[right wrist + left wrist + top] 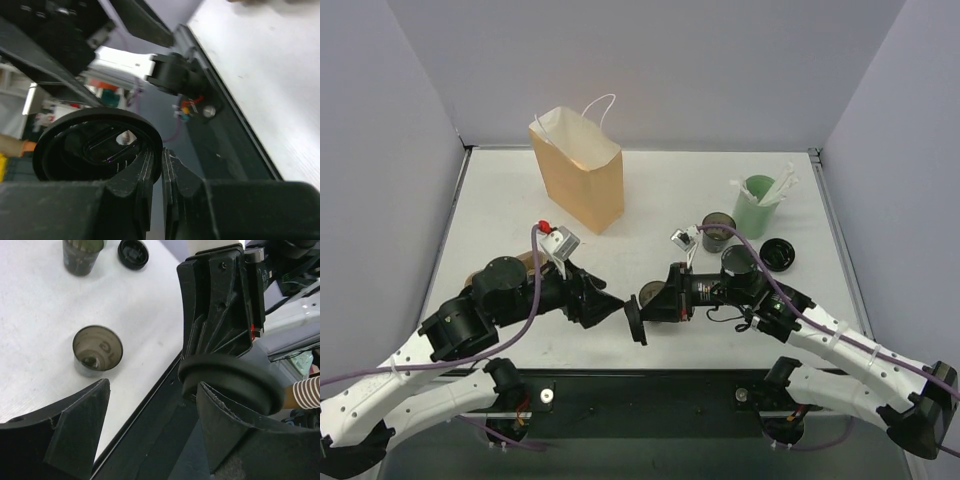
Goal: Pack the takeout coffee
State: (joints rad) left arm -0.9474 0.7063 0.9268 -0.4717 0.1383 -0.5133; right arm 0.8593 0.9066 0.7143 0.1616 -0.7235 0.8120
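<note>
A: Two pieces at present: lidless dark coffee cup (pixel 97 351) standing on the table just ahead of the left gripper (pixel 152 390), off one fingertip; black lid (pixel 232 382) up in the air, edge-on, at that gripper's other fingertip.
B: Held by what?
A: Pinched at the rim by the right gripper (pixel 162 170), fingers almost together.
B: And the left?
A: Spread wide, gripping nothing; one finger (pixel 235 435) close against the lid's edge, contact hard to confirm.
B: Best way through this handover, apparently?
A: Square up across the rim, clamp firmly, let go on the right only afterwards. Then press down flat onto the cup.
B: Further out?
A: Second cup (pixel 82 257) and spare lid (pixel 133 252) beyond, tan paper bag (pixel 578 175) well apart from both grippers.
</note>
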